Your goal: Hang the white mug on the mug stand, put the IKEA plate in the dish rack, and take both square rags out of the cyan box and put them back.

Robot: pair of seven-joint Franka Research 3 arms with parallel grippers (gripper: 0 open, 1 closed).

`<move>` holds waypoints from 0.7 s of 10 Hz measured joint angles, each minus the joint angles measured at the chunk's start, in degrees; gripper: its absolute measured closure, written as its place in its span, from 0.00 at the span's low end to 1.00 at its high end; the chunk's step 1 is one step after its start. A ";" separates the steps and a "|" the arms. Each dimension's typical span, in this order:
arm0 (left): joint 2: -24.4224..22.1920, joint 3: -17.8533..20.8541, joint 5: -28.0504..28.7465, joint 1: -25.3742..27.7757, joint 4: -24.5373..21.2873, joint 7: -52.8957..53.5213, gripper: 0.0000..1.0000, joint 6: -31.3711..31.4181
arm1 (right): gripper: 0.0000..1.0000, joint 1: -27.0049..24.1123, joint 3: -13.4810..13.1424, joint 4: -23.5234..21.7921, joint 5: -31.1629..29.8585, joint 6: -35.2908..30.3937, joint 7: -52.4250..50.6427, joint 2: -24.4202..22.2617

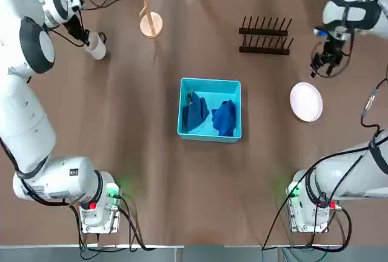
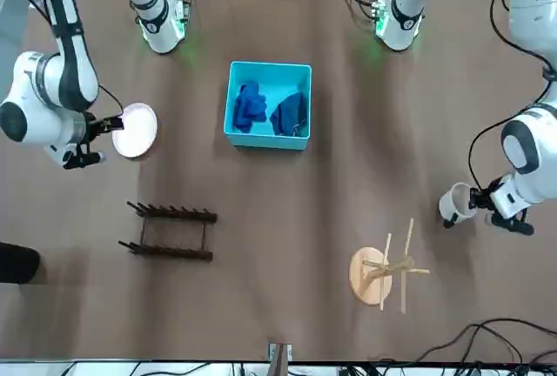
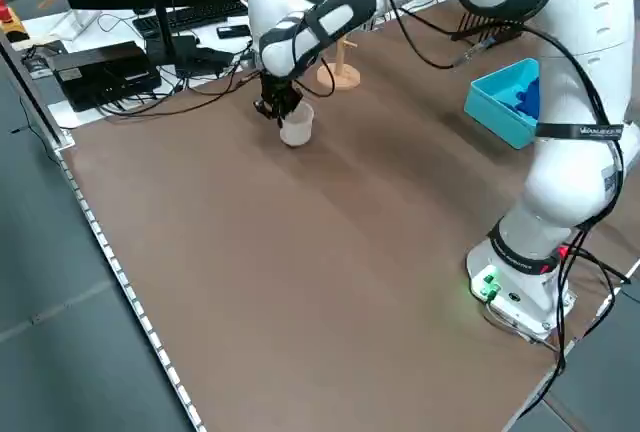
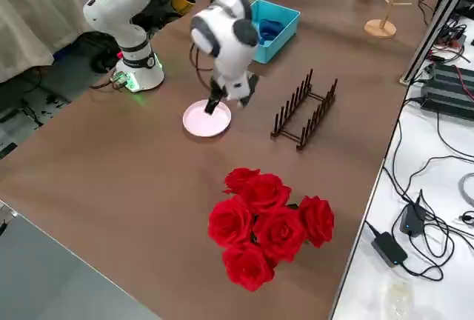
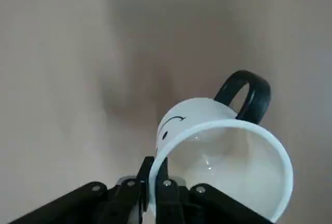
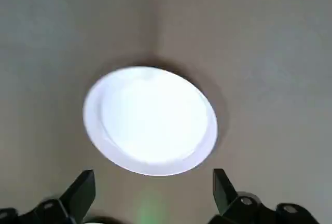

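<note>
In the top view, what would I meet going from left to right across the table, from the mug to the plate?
White mug → mug stand → cyan box → dish rack → plate.

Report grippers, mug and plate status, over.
Left gripper shut on white cylindrical mug's wall. Right gripper open near round white plate. Plate not yet racked.

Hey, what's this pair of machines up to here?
The left end effector grips the white mug by its rim, off to the left of the stand. The right end effector is open near the plate, holding nothing. The plate isn't in the rack yet, and both rags lie in the box.
</note>
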 joint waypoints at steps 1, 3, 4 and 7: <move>-2.34 -0.50 -1.30 -0.11 0.15 -2.68 0.94 -0.02 | 0.00 -1.89 -0.24 -1.55 0.00 2.36 -3.60 0.03; -6.61 -3.65 -1.41 -0.33 0.20 -11.35 0.94 0.59 | 0.00 -2.19 -0.09 -5.39 0.00 9.56 -4.86 1.21; -7.84 -5.69 -1.41 -0.60 0.18 -15.41 0.94 2.68 | 0.00 -2.15 0.08 -6.51 0.00 12.05 -4.86 2.67; -8.62 -10.05 0.43 -1.82 0.25 -24.15 0.94 6.74 | 0.04 -2.08 0.29 -6.80 0.00 16.90 -4.89 6.90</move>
